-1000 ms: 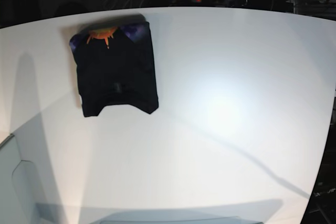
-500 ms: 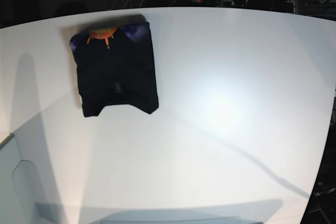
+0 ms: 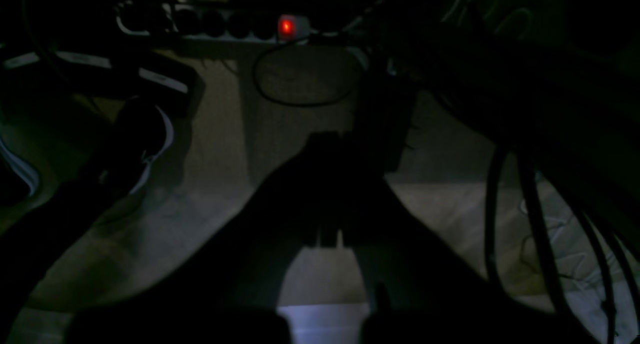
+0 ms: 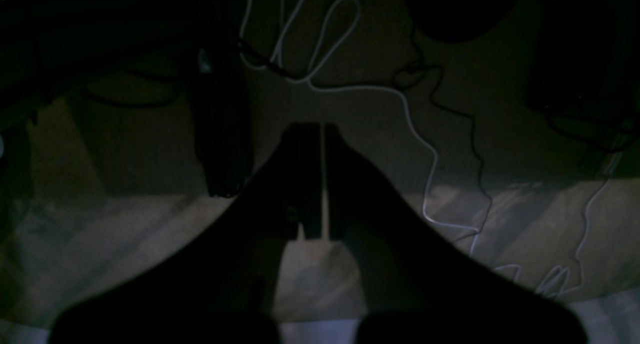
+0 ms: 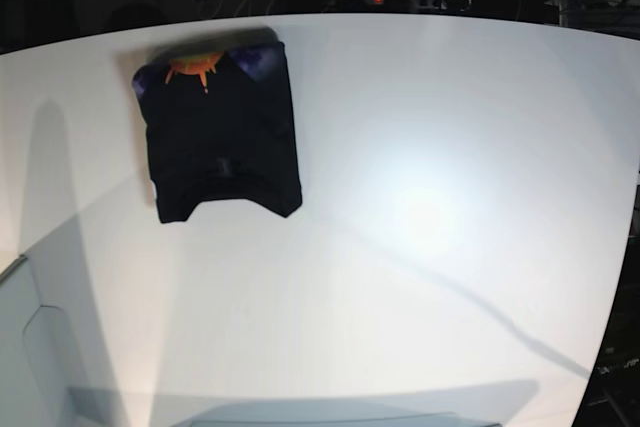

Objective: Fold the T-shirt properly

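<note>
Toward the table's (image 5: 450, 147) far-left corner lies the folded T-shirt (image 5: 220, 137); right gripper (image 4: 322, 181) nearer, left gripper (image 3: 330, 194) farther, both closed, empty.

T-shirt (image 5: 220, 137): black matt cloth | table (image 5: 450, 197): smooth white, slight sheen

Only the folded T-shirt (image 5: 218, 129) occupies the white table (image 5: 430, 207), toward its far-left corner.

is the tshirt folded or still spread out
Folded: the T-shirt lies as a compact black rectangle on the table, no sleeves sticking out, orange print at its far edge.
</note>
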Robot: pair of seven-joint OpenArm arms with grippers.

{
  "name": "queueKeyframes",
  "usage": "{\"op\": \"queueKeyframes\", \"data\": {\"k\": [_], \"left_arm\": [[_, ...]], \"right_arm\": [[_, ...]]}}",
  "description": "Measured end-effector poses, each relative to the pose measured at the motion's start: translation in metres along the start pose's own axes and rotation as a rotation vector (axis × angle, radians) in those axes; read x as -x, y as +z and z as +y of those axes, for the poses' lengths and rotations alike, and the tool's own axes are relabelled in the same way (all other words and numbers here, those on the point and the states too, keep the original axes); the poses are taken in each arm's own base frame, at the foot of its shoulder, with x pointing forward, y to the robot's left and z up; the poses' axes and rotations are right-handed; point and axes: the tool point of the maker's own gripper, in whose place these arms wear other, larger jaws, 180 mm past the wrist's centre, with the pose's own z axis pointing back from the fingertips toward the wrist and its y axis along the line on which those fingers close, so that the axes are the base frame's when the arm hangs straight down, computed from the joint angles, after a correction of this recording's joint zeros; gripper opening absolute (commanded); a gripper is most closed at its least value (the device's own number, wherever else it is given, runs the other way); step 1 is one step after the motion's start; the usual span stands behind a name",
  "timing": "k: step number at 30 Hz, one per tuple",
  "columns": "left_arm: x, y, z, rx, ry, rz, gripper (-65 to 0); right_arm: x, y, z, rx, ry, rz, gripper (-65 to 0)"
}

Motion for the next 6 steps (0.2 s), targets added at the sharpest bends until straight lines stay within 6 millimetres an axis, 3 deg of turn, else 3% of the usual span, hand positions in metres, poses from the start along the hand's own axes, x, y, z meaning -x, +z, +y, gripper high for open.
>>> {"op": "queueKeyframes", "data": {"k": [6], "left_arm": [[0.0000,-0.0018,-0.0129,0.021,0.006,-0.001,-64.9]], "right_arm": [[-0.0051,-0.0013,-0.0003,0.001,-0.001,-0.007,-65.0]]}}
